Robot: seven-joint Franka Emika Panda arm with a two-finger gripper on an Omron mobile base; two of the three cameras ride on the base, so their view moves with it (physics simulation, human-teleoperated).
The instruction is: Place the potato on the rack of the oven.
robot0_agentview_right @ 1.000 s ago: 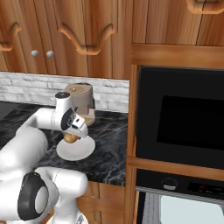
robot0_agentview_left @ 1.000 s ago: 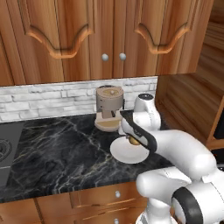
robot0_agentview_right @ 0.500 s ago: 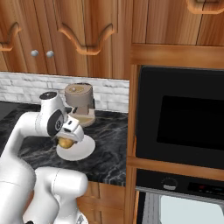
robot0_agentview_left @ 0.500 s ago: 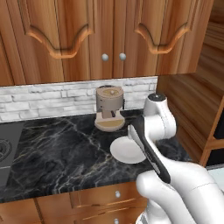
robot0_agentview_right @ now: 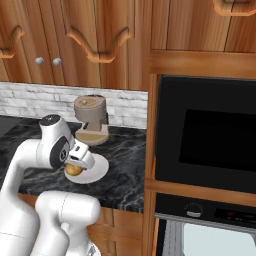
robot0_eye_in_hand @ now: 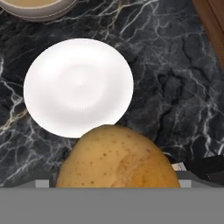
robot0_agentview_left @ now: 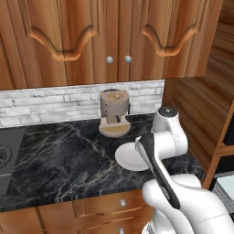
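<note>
The golden-brown potato (robot0_eye_in_hand: 118, 159) sits between my gripper's fingers, big at the bottom of the hand view. It hangs just above the near edge of the white plate (robot0_eye_in_hand: 78, 85). In the right base view my gripper (robot0_agentview_right: 75, 166) is shut on the potato (robot0_agentview_right: 73, 170), over the plate's (robot0_agentview_right: 98, 167) left side. The oven (robot0_agentview_right: 212, 235) with its pale panel is low on the right, under a black built-in unit (robot0_agentview_right: 205, 132). The rack is out of view. In the left base view my arm covers part of the plate (robot0_agentview_left: 128, 157).
A tan coffee machine (robot0_agentview_left: 114, 112) stands at the back of the black marble counter (robot0_agentview_left: 59, 164), just behind the plate. A dark stovetop (robot0_agentview_left: 4, 157) lies at the far left. Wooden cabinets (robot0_agentview_left: 109, 36) hang above, and a wood panel (robot0_agentview_right: 150, 150) borders the oven column.
My arm has folded back toward the base. The potato has come with the gripper from over the plate's middle to its near edge.
</note>
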